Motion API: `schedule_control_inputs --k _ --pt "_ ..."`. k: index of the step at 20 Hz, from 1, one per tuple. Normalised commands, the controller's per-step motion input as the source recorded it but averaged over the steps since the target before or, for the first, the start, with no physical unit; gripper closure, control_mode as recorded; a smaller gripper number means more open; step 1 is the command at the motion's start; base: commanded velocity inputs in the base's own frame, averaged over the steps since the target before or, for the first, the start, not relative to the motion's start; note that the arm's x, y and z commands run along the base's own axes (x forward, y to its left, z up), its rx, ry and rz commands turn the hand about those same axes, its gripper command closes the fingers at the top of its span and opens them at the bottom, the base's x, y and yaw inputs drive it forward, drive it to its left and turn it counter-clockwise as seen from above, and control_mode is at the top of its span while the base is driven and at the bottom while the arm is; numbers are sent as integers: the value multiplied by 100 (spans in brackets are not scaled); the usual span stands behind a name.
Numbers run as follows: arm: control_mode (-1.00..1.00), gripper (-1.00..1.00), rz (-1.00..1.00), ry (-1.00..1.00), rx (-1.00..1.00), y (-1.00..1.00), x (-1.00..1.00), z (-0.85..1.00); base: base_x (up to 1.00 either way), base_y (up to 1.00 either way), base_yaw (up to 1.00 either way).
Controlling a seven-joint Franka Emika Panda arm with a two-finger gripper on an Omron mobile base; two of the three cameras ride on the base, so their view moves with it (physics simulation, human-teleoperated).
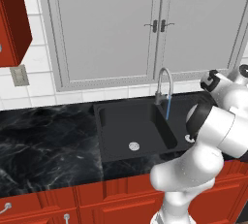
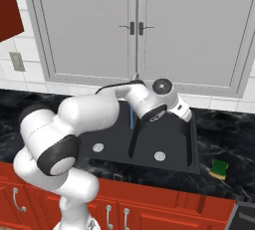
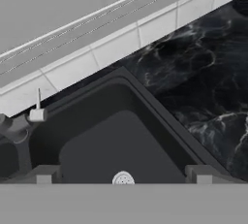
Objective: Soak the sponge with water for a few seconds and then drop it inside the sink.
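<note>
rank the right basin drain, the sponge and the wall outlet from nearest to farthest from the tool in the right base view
Measured from the tool in the right base view:
1. Right basin drain, just below it in the sink.
2. Sponge, on the counter to the sink's right.
3. Wall outlet, far left on the tiles.

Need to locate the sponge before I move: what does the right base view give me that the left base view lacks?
Right base view: the sponge lying on the countertop right of the sink. Left base view: the faucet unblocked and a red upper cabinet. Both: the water running, the sink, both drains and grey cabinet doors.
</note>
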Motion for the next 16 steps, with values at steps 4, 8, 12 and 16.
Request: schedule_control_inputs --k 4,8,12,16 --pt "-100 -100 0 15 0 0 -33 0 0 0 0" --pt "-100 -100 0 15 0 0 -29 0 0 0 0" --pt "-100 -100 0 18 0 -3 -9 0 0 0 0" --pt "-100 -100 2 7 0 -6 -1 -7 0 0 0"
